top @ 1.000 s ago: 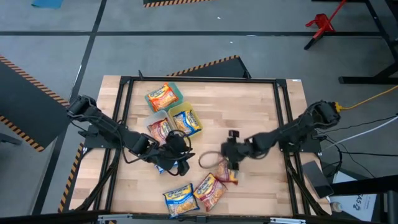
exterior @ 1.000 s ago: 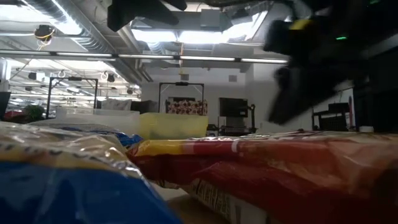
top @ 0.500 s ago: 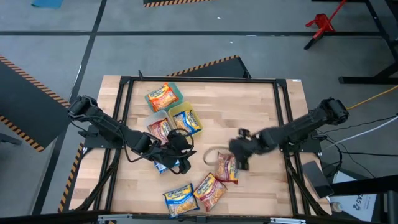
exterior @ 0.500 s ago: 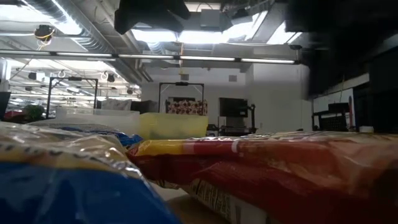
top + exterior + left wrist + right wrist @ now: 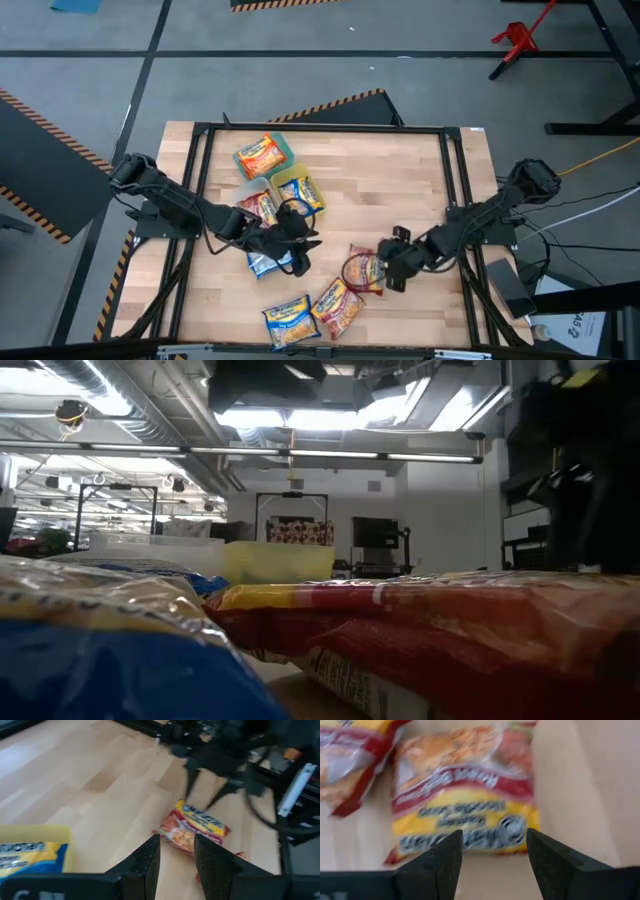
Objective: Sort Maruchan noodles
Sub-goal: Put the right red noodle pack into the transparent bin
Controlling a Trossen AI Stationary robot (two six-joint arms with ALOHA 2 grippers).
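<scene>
A red-and-yellow Maruchan packet (image 5: 363, 268) (image 5: 465, 795) lies flat on the wood right of centre. My right gripper (image 5: 390, 270) (image 5: 495, 855) hovers open over its right edge, fingers pointing down. My left gripper (image 5: 298, 240) (image 5: 177, 862) stands open and empty at mid-table. A blue packet (image 5: 268, 263) lies on its near side. A blue packet (image 5: 288, 318) and a red one (image 5: 338, 305) lie near the front edge. An orange packet sits in the green container (image 5: 286, 146), a red one in the clear container (image 5: 247, 190), and a blue one in the yellow container (image 5: 296, 176).
A dark metal frame (image 5: 455, 180) runs round the tabletop. The three containers cluster at the far left of centre. Bare wood (image 5: 390, 180) shows across the far right half. In the low view, the two front packets (image 5: 420, 630) fill the foreground.
My right gripper has gone toward the table's right and near edges, partly off the red-and-yellow packet, and has rolled about its own axis. The packet lies where it was, now mostly uncovered. The blue packet by my left gripper shows more than before.
</scene>
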